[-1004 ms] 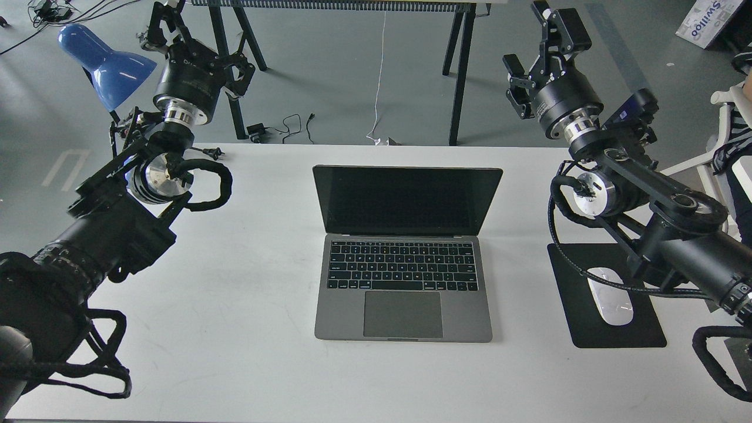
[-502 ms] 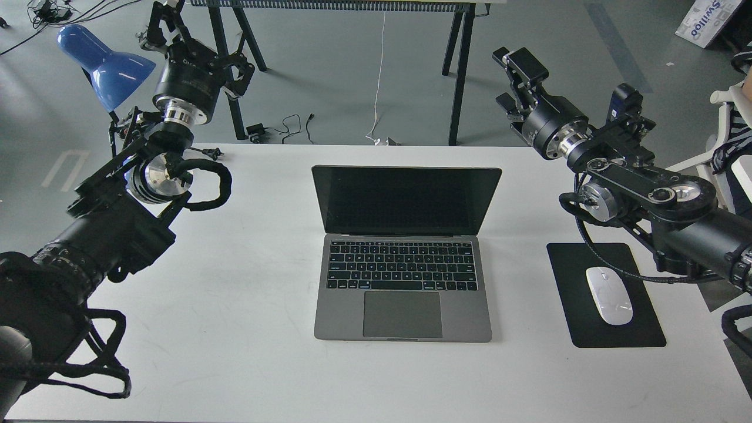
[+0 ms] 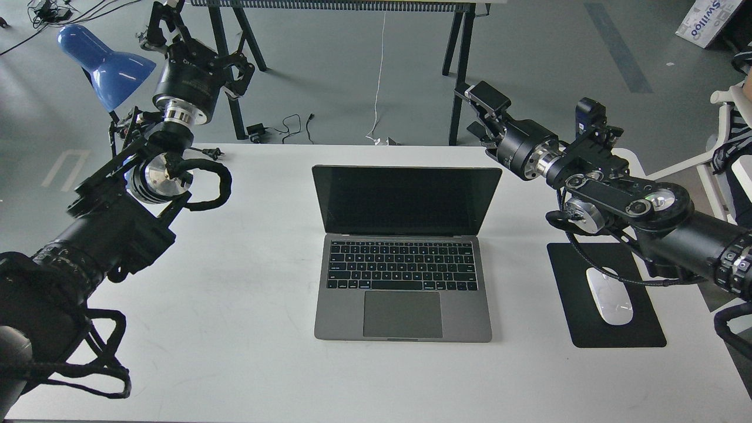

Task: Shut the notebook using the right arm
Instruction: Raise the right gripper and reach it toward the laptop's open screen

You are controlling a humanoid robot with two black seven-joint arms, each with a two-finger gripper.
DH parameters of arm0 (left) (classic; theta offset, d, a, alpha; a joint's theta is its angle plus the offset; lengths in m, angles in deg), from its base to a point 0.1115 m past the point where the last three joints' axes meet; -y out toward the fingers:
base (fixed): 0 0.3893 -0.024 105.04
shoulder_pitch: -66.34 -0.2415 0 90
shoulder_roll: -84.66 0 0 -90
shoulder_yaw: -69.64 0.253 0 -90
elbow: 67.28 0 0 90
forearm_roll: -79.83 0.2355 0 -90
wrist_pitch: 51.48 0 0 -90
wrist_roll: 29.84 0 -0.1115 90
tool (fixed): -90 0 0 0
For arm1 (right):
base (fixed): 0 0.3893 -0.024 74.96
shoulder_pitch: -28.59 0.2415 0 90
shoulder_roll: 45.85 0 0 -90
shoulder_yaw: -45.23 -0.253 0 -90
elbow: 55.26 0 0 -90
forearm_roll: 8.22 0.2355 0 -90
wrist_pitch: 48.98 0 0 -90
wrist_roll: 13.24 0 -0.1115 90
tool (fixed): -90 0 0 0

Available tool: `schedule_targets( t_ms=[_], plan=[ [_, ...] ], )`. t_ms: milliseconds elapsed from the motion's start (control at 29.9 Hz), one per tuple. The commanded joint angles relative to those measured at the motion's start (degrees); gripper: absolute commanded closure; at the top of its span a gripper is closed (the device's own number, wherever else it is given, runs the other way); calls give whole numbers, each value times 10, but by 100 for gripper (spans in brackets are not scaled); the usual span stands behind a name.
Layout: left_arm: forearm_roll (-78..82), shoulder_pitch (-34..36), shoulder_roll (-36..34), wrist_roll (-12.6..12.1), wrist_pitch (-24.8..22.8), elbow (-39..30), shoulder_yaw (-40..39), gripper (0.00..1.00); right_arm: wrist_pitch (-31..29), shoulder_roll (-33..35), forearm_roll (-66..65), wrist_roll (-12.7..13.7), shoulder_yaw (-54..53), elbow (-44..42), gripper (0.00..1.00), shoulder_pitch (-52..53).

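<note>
The notebook [image 3: 403, 276] is a space-grey laptop lying open in the middle of the white table [image 3: 247, 329], its black screen [image 3: 405, 200] upright and facing me. My right arm [image 3: 611, 194] reaches in from the right. Its gripper [image 3: 477, 114] hangs just beyond the table's far edge, above and behind the screen's top right corner, not touching it. Its two fingers stand apart and hold nothing. My left arm [image 3: 117, 229] stays at the left, with its gripper [image 3: 164, 23] raised near the blue lamp [image 3: 106, 64]; its fingers stand apart and hold nothing.
A black mouse pad [image 3: 587, 329] with a white mouse [image 3: 610, 295] lies right of the notebook, partly under my right arm. Black trestle legs [image 3: 461, 70] and a white cable [image 3: 379, 76] stand beyond the table's far edge. A white chair [image 3: 722, 153] is at far right.
My right arm has swung left and down; its gripper went from high at the right to just behind the screen's top right corner. The left arm and the notebook have not moved.
</note>
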Motion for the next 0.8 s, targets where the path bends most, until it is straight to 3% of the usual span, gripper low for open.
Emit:
schedule_targets(
  t_ms=[0, 770],
  plan=[
    [0, 0, 0, 0, 0, 1, 0, 0, -18, 0, -3, -1, 1, 11, 1, 2],
    [0, 0, 0, 0, 0, 1, 0, 0, -46, 53, -23, -3, 69, 131, 1, -2]
  ],
)
